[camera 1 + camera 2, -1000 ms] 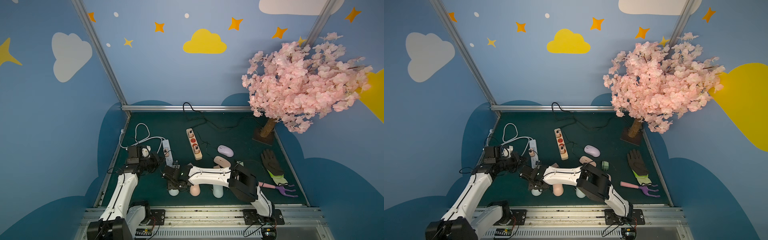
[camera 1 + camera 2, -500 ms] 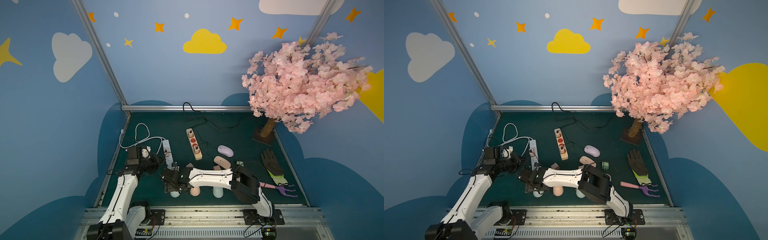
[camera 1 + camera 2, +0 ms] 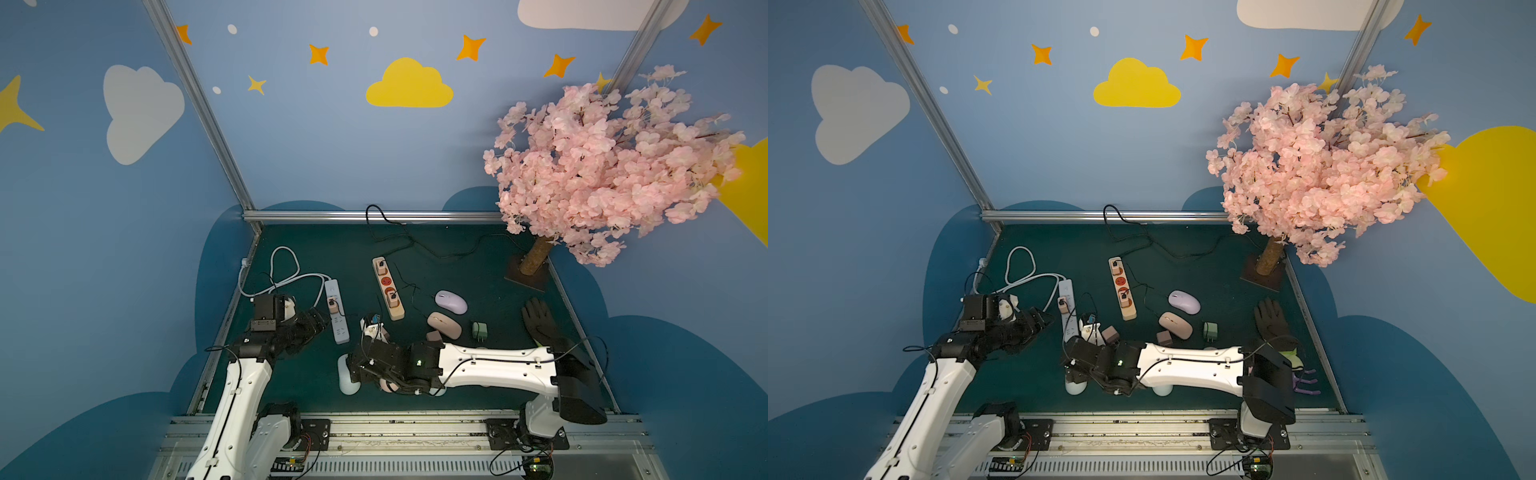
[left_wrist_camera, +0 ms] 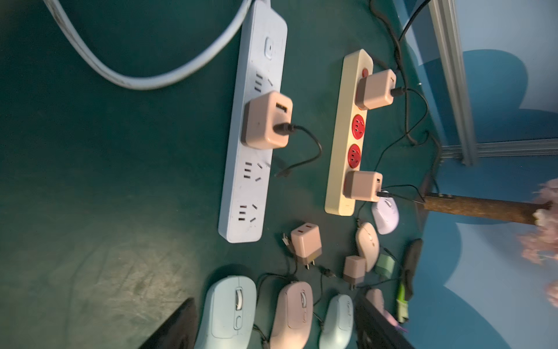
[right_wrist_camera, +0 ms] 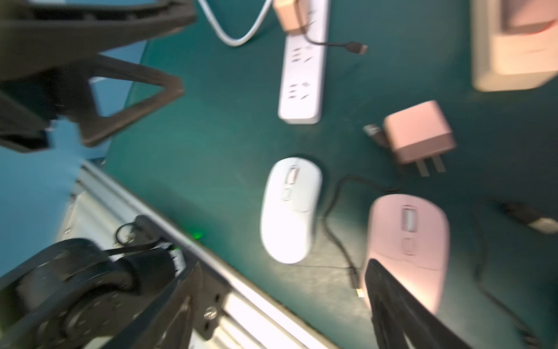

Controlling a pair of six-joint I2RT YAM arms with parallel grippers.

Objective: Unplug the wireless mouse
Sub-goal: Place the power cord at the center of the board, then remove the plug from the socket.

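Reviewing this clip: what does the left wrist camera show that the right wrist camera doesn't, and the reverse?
Only the left wrist view: the purple mouse, the green charger and the tree trunk. Only the right wrist view: the metal rail at the front edge. Both: the white power strip, the loose pink charger, the light blue mouse and the pink mouse beside it.

Top views look down; wrist views (close) share the mat [image 4: 120,181].
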